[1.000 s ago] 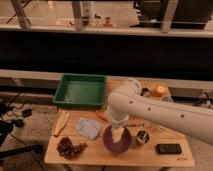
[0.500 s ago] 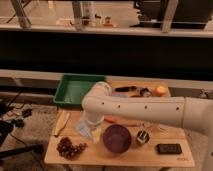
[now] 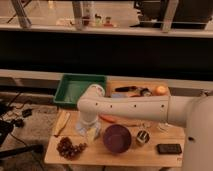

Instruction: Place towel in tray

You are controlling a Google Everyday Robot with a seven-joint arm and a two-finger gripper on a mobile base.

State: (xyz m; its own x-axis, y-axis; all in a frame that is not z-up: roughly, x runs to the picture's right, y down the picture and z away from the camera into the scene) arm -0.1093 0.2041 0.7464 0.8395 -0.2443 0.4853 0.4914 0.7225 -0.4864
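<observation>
The green tray stands at the back left of the wooden table. The light blue towel lies on the table in front of the tray, mostly covered by my arm. My white arm reaches in from the right and bends down. The gripper is above the towel, not touching it.
A purple bowl sits just right of the gripper. Dark grapes lie at the front left and a pale banana-like object at the left edge. A small can, a black phone and an orange are to the right.
My arm has swung left across the table, from above the purple bowl to over the towel, and the gripper has come down closer to it.
</observation>
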